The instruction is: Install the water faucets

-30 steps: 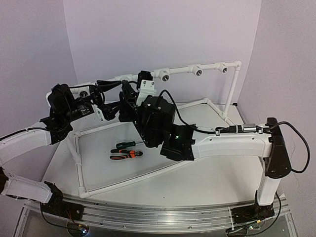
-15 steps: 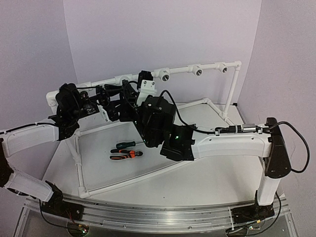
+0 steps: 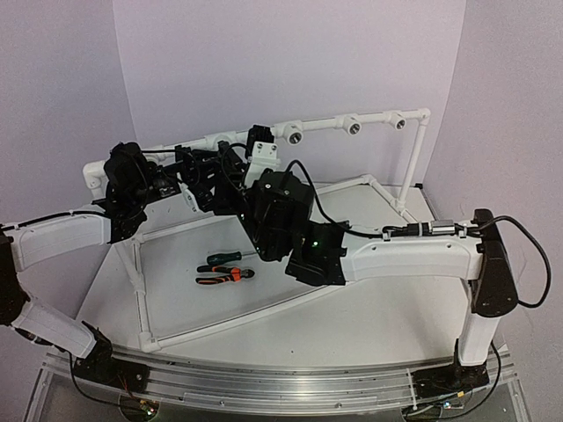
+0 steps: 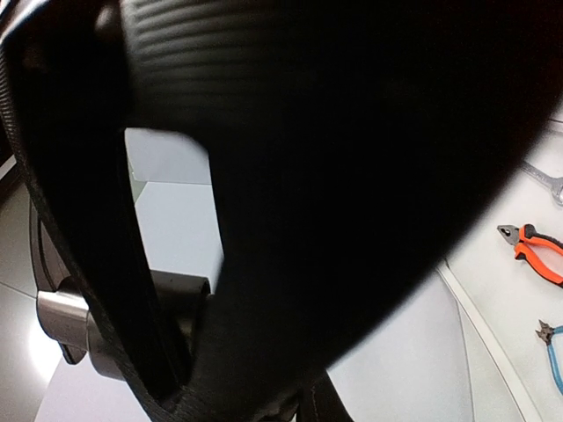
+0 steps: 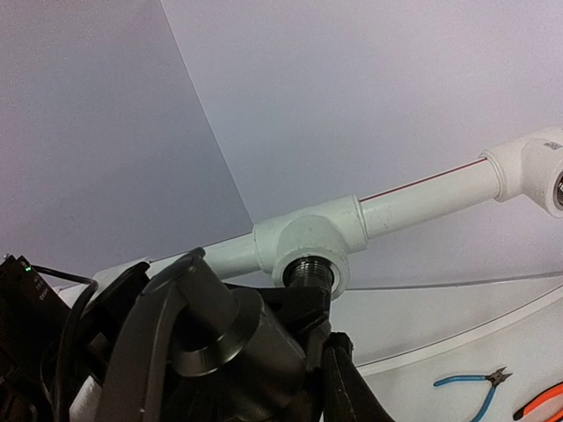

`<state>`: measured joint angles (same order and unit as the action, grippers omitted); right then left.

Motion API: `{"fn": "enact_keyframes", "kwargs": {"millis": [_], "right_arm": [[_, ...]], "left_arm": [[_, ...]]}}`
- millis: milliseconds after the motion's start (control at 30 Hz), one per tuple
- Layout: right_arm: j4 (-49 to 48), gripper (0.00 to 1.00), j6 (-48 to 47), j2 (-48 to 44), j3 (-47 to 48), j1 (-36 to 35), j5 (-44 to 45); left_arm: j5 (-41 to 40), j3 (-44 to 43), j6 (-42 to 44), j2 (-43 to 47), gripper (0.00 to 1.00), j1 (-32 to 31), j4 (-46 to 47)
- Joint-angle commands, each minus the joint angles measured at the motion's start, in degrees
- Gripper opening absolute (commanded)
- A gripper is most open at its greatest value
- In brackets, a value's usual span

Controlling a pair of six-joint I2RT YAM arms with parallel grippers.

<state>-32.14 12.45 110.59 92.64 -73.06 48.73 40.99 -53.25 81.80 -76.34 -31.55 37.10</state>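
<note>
The water faucet (image 5: 233, 338), dark grey metal, has its threaded end in the mouth of a white tee fitting (image 5: 308, 237) on the back pipe rail. My right gripper (image 5: 321, 330) is shut on the faucet's body just below the threads, and in the top view it (image 3: 249, 167) sits at the rail. My left gripper (image 3: 201, 169) has come in from the left and is shut on the faucet's outer end; one black finger (image 5: 145, 325) lies against the round cap. The left wrist view is mostly blocked by black, with a bit of the metal faucet (image 4: 66, 323) showing.
A green-handled screwdriver (image 3: 220, 258) and orange pliers (image 3: 222, 277) lie inside the white pipe frame (image 3: 141, 290) on the table. Further tee fittings (image 3: 354, 127) line the rail to the right. Blue cutters (image 5: 471, 387) lie on the table.
The left arm has swung right along the rail to the faucet, and its gripper has closed. The right arm and the faucet have not moved.
</note>
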Motion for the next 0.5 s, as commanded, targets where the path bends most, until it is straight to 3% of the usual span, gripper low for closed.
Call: {"fn": "enact_keyframes", "kwargs": {"millis": [0, 67, 233, 333, 433, 467], "right_arm": [[-11.63, 0.03, 23.69, 1.40, -1.13, 0.14, 10.51], [-11.62, 0.14, 21.37, 0.86, -1.49, 0.18, 9.40], [-11.64, 0.56, 6.39, -2.48, -3.73, -0.36, 2.12], [-10.41, 0.76, 0.52, -7.14, -8.99, -1.03, -2.14], [-2.03, 0.95, -2.39, -12.21, -11.60, -1.84, -3.96], [0.87, 0.98, -3.40, -13.46, -11.98, -2.03, -4.77]], "left_arm": [[-2.50, -2.17, -1.34, -1.24, 0.00, -0.71, -0.35], [-2.01, -2.17, -1.28, -1.16, 0.00, -0.71, -0.91], [-1.90, -2.18, -0.86, -0.82, 0.00, -0.71, -2.84], [-2.28, -2.46, -0.85, -0.63, 0.00, -0.71, -3.90], [-2.48, -2.76, -0.87, -0.56, 0.00, -0.71, -4.66], [-2.50, -2.76, -0.85, -0.52, 0.00, -0.71, -4.88]]}}
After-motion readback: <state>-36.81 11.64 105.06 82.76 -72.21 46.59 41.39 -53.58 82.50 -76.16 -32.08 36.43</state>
